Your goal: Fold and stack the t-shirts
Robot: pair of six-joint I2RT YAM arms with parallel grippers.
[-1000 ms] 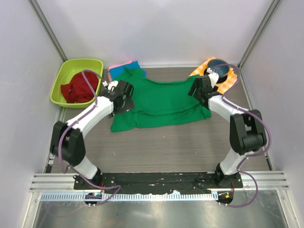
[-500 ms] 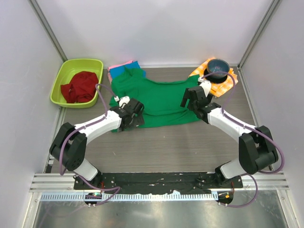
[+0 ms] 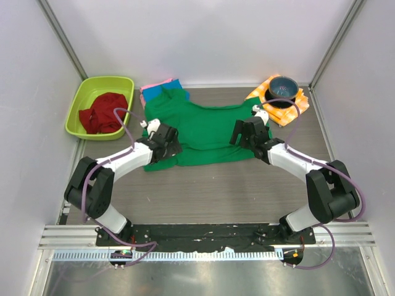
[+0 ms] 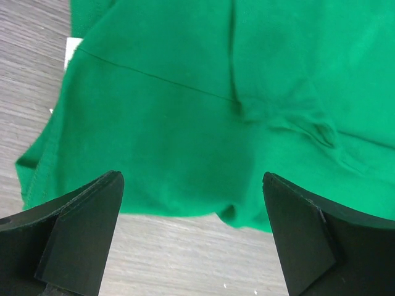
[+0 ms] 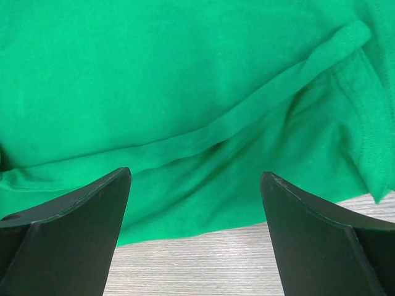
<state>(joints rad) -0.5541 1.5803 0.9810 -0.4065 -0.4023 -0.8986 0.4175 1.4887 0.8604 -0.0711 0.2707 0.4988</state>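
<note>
Now both hands sit nearer the front hem of the green t-shirt (image 3: 207, 129), which lies spread on the table (image 3: 216, 191) — 1 second ago they were farther back, by its sleeves. The left hand (image 4: 191, 176) and right hand (image 5: 194, 172) hover spread wide, released — grasping nothing.

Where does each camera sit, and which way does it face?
Top external: above, behind the arm bases, facing down at the table; both arms show, left gripper and right gripper at the green t-shirt.
Left wrist: on that arm, facing the shirt's near hem; own open fingers show.
Right wrist: likewise, at its right part; open fingers show.
Shared: the t-shirt, in all three.
</note>
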